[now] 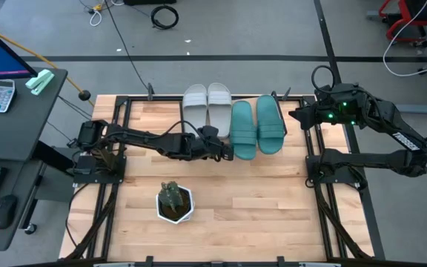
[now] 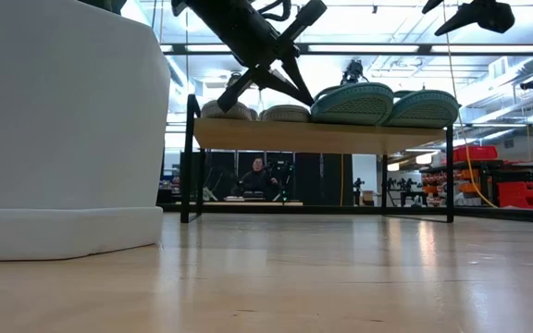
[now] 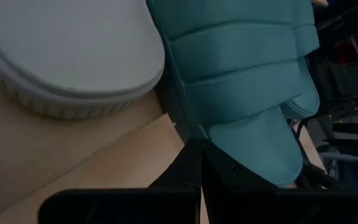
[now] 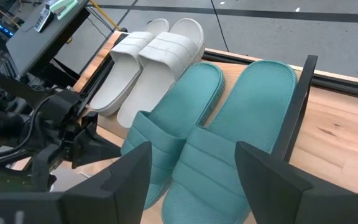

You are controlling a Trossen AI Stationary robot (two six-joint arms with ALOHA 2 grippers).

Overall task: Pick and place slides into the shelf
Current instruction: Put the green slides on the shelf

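1. We work on a pale wooden tabletop [image 1: 236, 200] with a grey workshop floor around it; in the low view a person sits at a desk far behind.
2. Taking the shelf [image 2: 322, 136] as our landmark, nearest the camera side of the table stands one potted plant [image 1: 175, 202] in a white pot, well apart from the shelf's front edge.
3. The left gripper [image 1: 227, 150] sits just at the shelf's front edge, right beside the toe end of the inner teal slide [image 1: 244, 130]. Its fingers are shut and hold nothing.
4. From that gripper the inner teal slide lies straight ahead, its long axis running front to back across the shelf, across the gripper's reach. The left arm is plainly the nearer one to it.
5. The right gripper [image 1: 295, 116] hovers off the shelf's right end, fingers parted and empty, beside the outer teal slide [image 1: 270, 124].
6. We count four slides on the shelf top, side by side: two light grey [image 1: 207, 104] towards the left end, two teal towards the right. None lies on the tabletop, so we judge the placing essentially done.
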